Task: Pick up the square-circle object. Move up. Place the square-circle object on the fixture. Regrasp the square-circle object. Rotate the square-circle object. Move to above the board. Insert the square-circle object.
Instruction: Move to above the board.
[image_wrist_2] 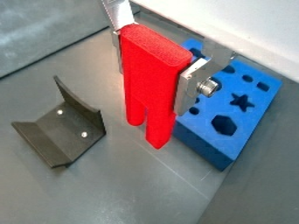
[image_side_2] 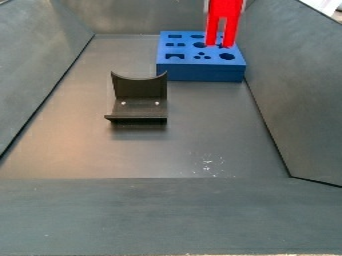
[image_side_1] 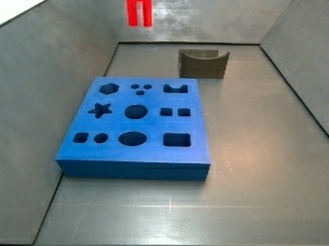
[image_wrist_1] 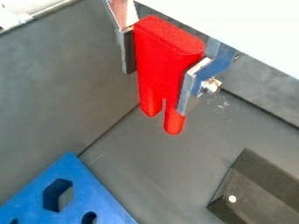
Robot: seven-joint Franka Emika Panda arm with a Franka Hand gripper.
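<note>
Grey bin flooring is lying beneath the gripper, whose silver fingers are clamping the square-circle object, bright red with two prongs pointing down, hanging above and apart from the blue board.

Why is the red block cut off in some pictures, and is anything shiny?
In both side views the square-circle object runs off the picture's edge, hiding the gripper; in a wrist view the gripper clamps it sharply, and the floor shows pale glare.
</note>
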